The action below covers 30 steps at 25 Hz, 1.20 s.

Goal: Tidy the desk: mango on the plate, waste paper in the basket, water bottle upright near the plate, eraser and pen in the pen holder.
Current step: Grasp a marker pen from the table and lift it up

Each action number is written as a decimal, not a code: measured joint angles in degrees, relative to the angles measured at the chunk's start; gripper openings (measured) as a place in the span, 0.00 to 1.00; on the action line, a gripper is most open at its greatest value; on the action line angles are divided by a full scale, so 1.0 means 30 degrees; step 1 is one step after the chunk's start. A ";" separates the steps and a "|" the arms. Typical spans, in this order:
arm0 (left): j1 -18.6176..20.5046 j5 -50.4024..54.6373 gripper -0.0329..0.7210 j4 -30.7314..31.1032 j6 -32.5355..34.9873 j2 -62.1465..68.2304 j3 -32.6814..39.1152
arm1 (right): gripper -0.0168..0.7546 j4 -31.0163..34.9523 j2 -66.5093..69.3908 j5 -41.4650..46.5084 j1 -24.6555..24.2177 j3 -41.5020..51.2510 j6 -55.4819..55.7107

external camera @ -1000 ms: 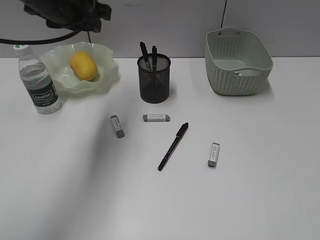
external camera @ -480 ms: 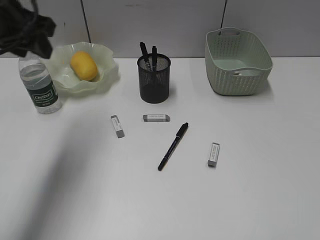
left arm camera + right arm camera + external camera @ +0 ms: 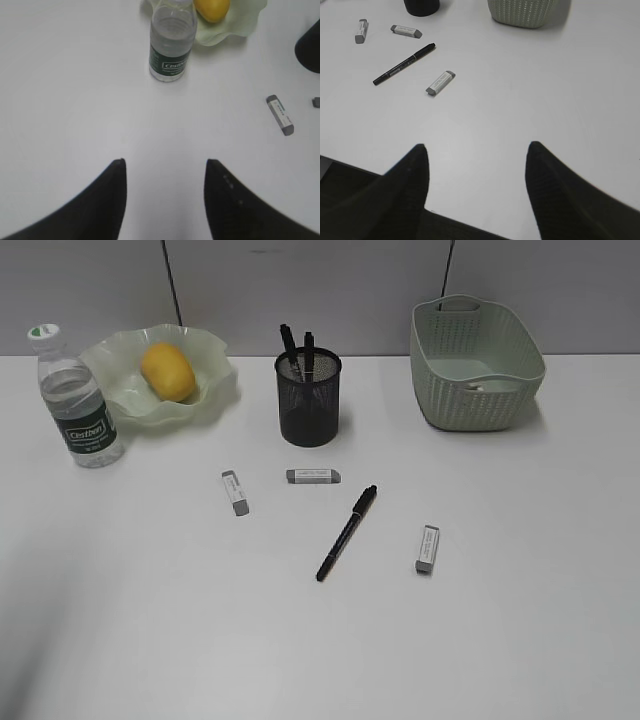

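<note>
The mango [image 3: 166, 371] lies in the wavy green plate [image 3: 215, 390]. Beside the plate the water bottle [image 3: 78, 410] stands upright. A black pen [image 3: 346, 532] lies on the desk [image 3: 500, 640] in front of the pen holder [image 3: 308, 398], which holds two pens. Three grey erasers [image 3: 235, 492] [image 3: 313, 476] [image 3: 427, 548] lie around the pen. A small white wad, probably the waste paper [image 3: 478, 386], sits in the basket [image 3: 476, 365]. My left gripper [image 3: 165, 162] is open and empty, short of the bottle [image 3: 171, 42]. My right gripper [image 3: 476, 146] is open and empty over the front edge, near an eraser [image 3: 440, 83].
Neither arm shows in the exterior view. A grey wall runs behind the desk. The desk's dark front edge [image 3: 350, 175] shows under my right gripper. The left wrist view also catches one eraser [image 3: 280, 115] and the pen holder's side [image 3: 309, 42].
My left arm has drawn back from above the plate, out past the left edge of the exterior view. The things on the desk have not moved.
</note>
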 joint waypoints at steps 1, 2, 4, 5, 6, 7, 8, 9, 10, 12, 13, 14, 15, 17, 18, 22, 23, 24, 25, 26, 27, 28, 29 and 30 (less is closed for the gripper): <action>0.0019 -0.0250 0.55 -0.0043 0.0000 -0.1030 0.0770 | 0.65 0.0000 0.0000 0.0000 0.0000 0.0000 0.0000; 0.0019 -0.0351 0.54 -0.0089 0.0000 -0.2169 0.1494 | 0.65 0.0000 0.0000 0.0000 0.0000 0.0000 0.0000; 0.0019 -0.0377 0.52 -0.0136 0.0000 -0.4656 0.2570 | 0.65 0.0000 0.0000 0.0000 0.0000 0.0000 0.0011; 0.0019 -0.0359 0.52 -0.0150 0.0016 -0.5759 0.3036 | 0.65 0.0000 0.0000 0.0000 0.0000 0.0000 0.0011; 0.0019 -0.0299 0.51 -0.0150 0.0016 -0.6630 0.3274 | 0.65 0.0000 0.0000 0.0000 0.0000 0.0000 0.0011; 0.0019 -0.0134 0.51 -0.0150 0.0016 -0.7651 0.3473 | 0.65 0.0000 0.0000 0.0000 0.0000 0.0000 0.0021; 0.0019 0.0135 0.51 -0.0150 0.0016 -0.8651 0.3567 | 0.65 0.0000 0.0000 0.0000 0.0000 0.0000 0.0034; 0.0019 0.0496 0.51 -0.0158 0.0016 -0.9458 0.3608 | 0.65 0.0000 0.0000 -0.0007 0.0000 0.0000 0.0034; 0.0019 0.0963 0.51 -0.0158 0.0016 -1.0368 0.3613 | 0.65 0.0000 0.0000 -0.0007 0.0000 0.0000 0.0034; 0.0019 0.2051 0.51 -0.0158 0.0016 -1.1831 0.3613 | 0.65 0.0000 0.0000 -0.0007 0.0000 0.0000 0.0034; 0.0019 0.2592 0.51 -0.0158 0.0016 -1.2535 0.3613 | 0.65 0.0000 0.0000 -0.0007 0.0000 0.0000 0.0034; 0.0019 0.3266 0.51 -0.0158 0.0016 -1.3185 0.3628 | 0.65 0.0000 0.0000 -0.0007 0.0000 0.0000 0.0034; 0.0019 0.3864 0.51 -0.0158 0.0016 -1.3706 0.3628 | 0.65 0.0000 0.0000 -0.0007 0.0000 0.0000 0.0034; 0.0019 0.4658 0.51 -0.0138 0.0016 -1.4925 0.3669 | 0.65 0.0000 0.0000 -0.0007 0.0000 0.0000 0.0034; 0.0019 0.5028 0.51 -0.0138 0.0016 -1.5325 0.3708 | 0.65 0.0000 0.0000 -0.0007 0.0000 0.0000 0.0034; 0.0019 0.5814 0.53 -0.0117 0.0284 -1.6362 0.3768 | 0.65 0.0000 0.0000 -0.0007 0.0000 0.0000 0.0034; 0.0019 0.5908 0.54 -0.0100 0.0358 -1.6417 0.3787 | 0.65 0.0000 0.0000 -0.0007 0.0000 0.0000 0.0034; 0.0019 0.5955 0.56 -0.0079 0.0413 -1.6417 0.3806 | 0.65 0.0000 0.0078 -0.0022 0.0000 0.0000 0.0034; 0.0019 0.5955 0.57 -0.0080 0.0416 -1.6417 0.3940 | 0.65 0.0000 0.0260 -0.0022 0.0000 0.0000 0.0034; 0.0019 0.6050 0.58 -0.0030 0.0416 -1.6417 0.4070 | 0.65 0.0000 0.0574 -0.0022 0.0000 0.0000 0.0034; 0.0019 0.6178 0.58 0.0020 0.0416 -1.6417 0.4296 | 0.65 0.0000 0.0944 -0.0022 0.0000 -0.0020 0.0034; 0.0019 0.6303 0.59 0.0073 0.0433 -1.6417 0.4471 | 0.65 0.0000 0.1493 -0.0029 0.0000 -0.0125 0.0034; 0.0019 0.6393 0.59 0.0157 0.0432 -1.6417 0.4668 | 0.65 0.0000 0.2128 -0.0029 0.0000 -0.0237 0.0034; 0.0019 0.6394 0.59 0.0227 0.0432 -1.6417 0.4830 | 0.65 0.0000 0.2728 -0.0047 0.0000 -0.0407 0.0034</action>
